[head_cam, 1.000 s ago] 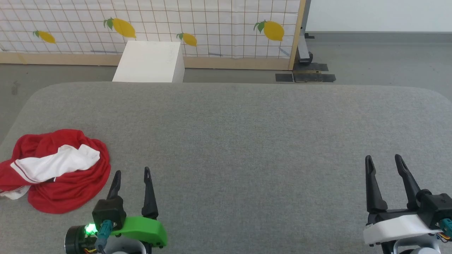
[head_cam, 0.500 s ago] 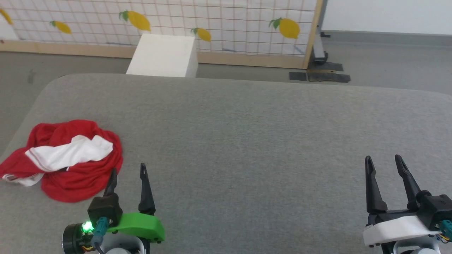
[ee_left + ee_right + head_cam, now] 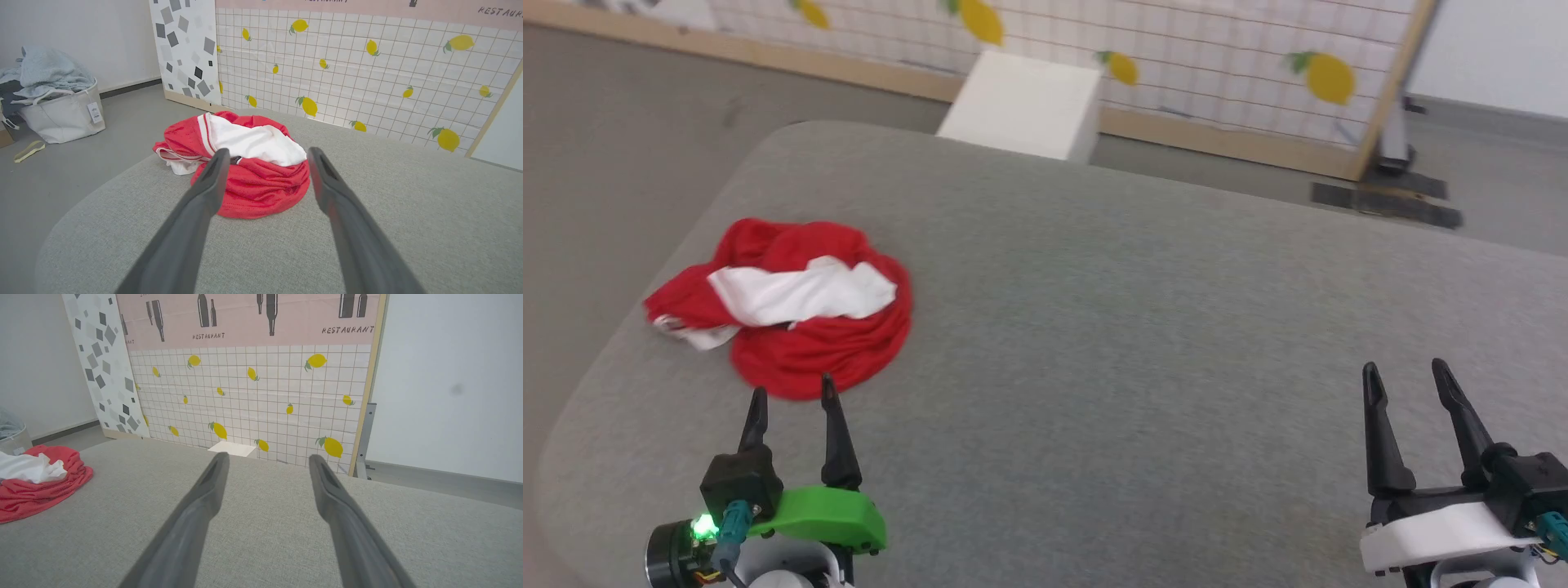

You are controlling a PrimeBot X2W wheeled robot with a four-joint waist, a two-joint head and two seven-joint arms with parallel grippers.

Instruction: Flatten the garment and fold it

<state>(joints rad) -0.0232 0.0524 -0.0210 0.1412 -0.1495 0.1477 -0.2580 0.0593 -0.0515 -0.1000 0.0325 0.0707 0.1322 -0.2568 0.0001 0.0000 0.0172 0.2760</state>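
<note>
Swinging left, the head camera now frames the crumpled garment (image 3: 829, 347) nearer mid-view, and the left gripper (image 3: 792, 385) has edged up just short of its near edge, jaws spread and empty. It lies bunched near the left corner of the grey table (image 3: 1135, 327). Well apart, the right gripper (image 3: 1403, 369) hovers, jaws likewise spread

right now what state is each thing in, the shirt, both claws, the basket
garment: crumpled in a heap on the table, not flattened, white sleeve on top
left claw: open, empty, pointed at the garment's near edge
right claw: open, empty, over bare table
basket: upright, heaped with pale cloth
</note>
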